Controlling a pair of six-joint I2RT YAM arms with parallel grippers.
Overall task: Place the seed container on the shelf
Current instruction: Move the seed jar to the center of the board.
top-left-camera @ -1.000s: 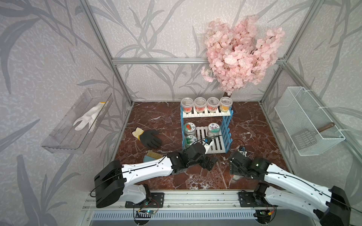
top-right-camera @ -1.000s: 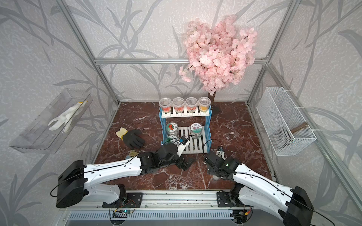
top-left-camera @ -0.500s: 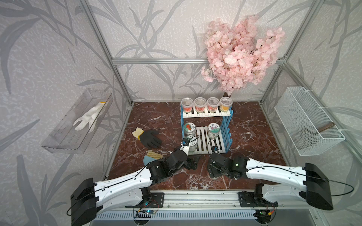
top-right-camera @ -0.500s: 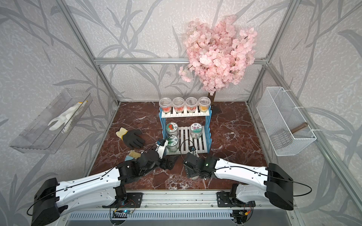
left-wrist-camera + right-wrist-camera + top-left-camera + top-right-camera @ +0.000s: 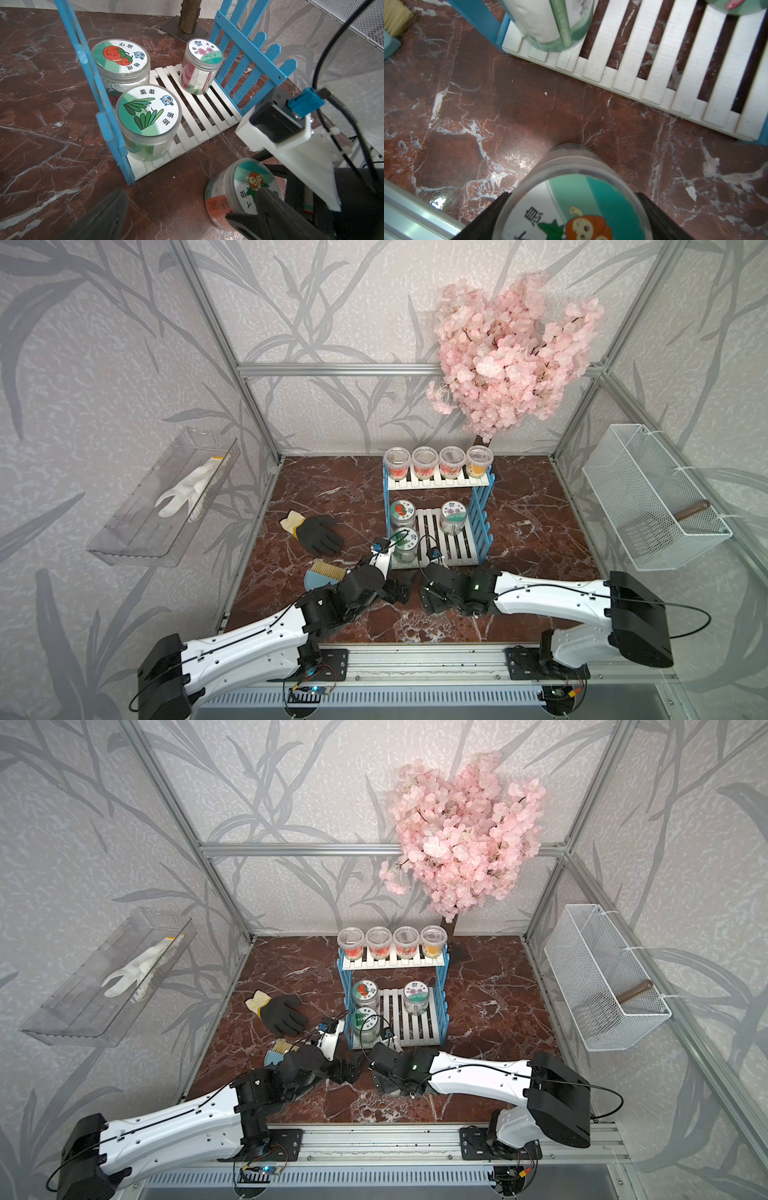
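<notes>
Sitting on floor (image 5: 332,489) before shelf (image 5: 482,522), seed container (image 5: 571,191) between right jaws, grip unclear, left jaws spread wide, empty

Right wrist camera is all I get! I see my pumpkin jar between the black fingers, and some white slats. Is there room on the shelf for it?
Observer: Yes. Three jars stand on the lower board of the shelf, which leaves the front corner by its right blue side bare.
Operator: What's up on top?
Observer: Four clear cups in a row fill the upper board.
Operator: Where's my other arm?
Observer: The left fingers are spread open and empty, right beside your pumpkin jar.
</notes>
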